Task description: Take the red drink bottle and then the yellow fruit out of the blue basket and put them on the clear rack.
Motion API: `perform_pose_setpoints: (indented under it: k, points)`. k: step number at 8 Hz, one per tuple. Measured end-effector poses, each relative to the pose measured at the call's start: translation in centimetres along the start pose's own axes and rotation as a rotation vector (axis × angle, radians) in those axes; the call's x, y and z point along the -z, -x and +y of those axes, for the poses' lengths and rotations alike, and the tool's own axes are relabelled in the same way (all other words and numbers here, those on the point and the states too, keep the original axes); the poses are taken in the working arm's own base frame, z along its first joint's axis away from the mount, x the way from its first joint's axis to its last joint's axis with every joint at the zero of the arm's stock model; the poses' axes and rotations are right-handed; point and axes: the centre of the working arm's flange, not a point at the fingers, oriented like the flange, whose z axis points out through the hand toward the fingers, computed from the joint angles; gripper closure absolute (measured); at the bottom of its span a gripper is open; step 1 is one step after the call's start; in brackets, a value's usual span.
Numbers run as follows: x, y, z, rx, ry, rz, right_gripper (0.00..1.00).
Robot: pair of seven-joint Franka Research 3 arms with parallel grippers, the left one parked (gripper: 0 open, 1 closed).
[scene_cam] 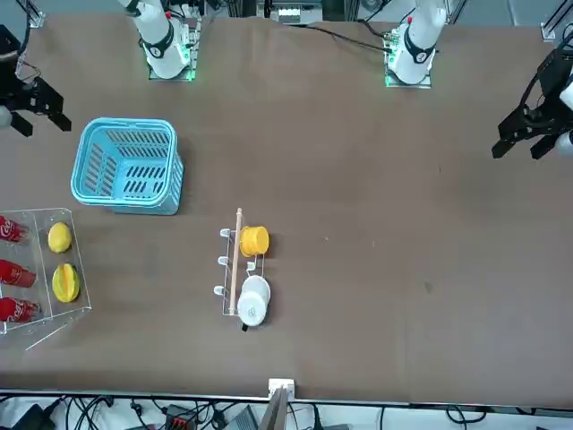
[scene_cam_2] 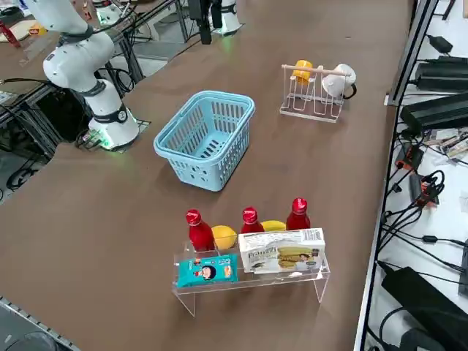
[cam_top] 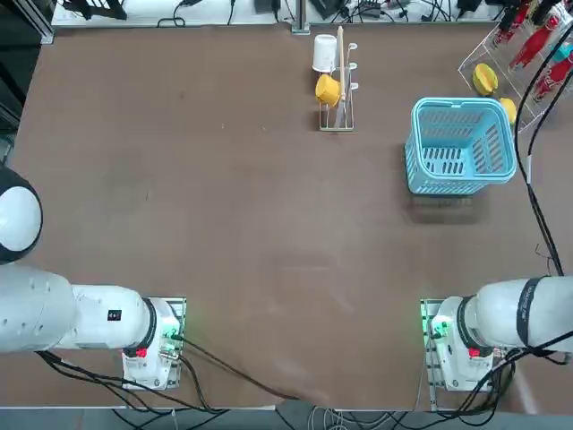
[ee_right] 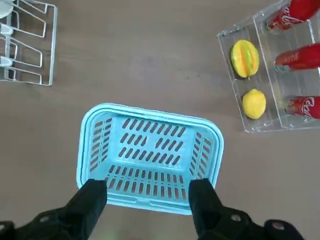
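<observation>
The right side view shows a blue packet (scene_cam_2: 208,270) and a white printed packet (scene_cam_2: 284,252) on the clear rack (scene_cam_2: 252,280), which the front and wrist views leave out. The wrist view shows the right end effector (ee_right: 149,186) released, its two black fingers wide apart; the front view has it raised at the left of the bench (scene_cam: 358,269).

The yellow fruit (ee_right: 254,104) is small, round and plain, lying on the rack's left side, on the near side of a larger yellow fruit (ee_right: 245,58) with a greenish-orange stripe. Three red bottles (ee_right: 303,57) lie on the rack to the right of the fruits, all with red caps; I cannot tell which is the red drink bottle. The blue basket (cam_top: 461,148) stands just nearer than the rack, its slotted floor in plain sight.

The bench is smooth and brown. Toward its far side, left of the basket, a peg stand (cam_top: 338,121) carries a yellow cup (cam_top: 328,90) and a white mug (cam_top: 325,54). Beyond the far edge, cables (scene_cam: 89,412) lie on a white surface (scene_cam: 358,417).
</observation>
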Motion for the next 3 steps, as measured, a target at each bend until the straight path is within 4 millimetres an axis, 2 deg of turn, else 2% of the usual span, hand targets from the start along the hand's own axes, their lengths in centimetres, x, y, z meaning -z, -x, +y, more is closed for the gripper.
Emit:
perform_pose_setpoints:
  k: [3]
  points:
    - [-0.02,0.07,0.54,-0.006,-0.007,0.001,0.0]
